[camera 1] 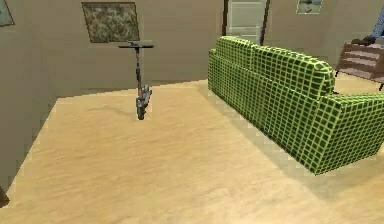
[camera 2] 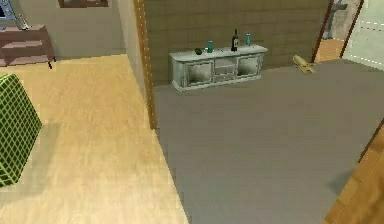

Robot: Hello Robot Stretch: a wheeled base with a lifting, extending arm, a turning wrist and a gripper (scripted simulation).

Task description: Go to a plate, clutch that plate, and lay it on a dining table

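I make out no plate and no dining table from here. In the forward view a green checked sofa (camera 1: 285, 95) stands at the right on a light wooden floor (camera 1: 150, 160). A kick scooter (camera 1: 141, 80) stands upright near the far wall, below a framed picture (camera 1: 110, 21). In the arm side view a pale sideboard (camera 2: 219, 66) stands against a brown wall, with a dark bottle (camera 2: 235, 40) and small teal things (camera 2: 210, 47) on its top.
A white door (camera 1: 246, 18) lies behind the sofa. A dark wooden piece of furniture (camera 1: 362, 60) shows at the forward view's right edge and again as furniture (camera 2: 25, 45) at the arm side view's top left. Grey floor (camera 2: 260, 140) spreads before the sideboard. A doorway (camera 2: 345, 30) opens at the top right.
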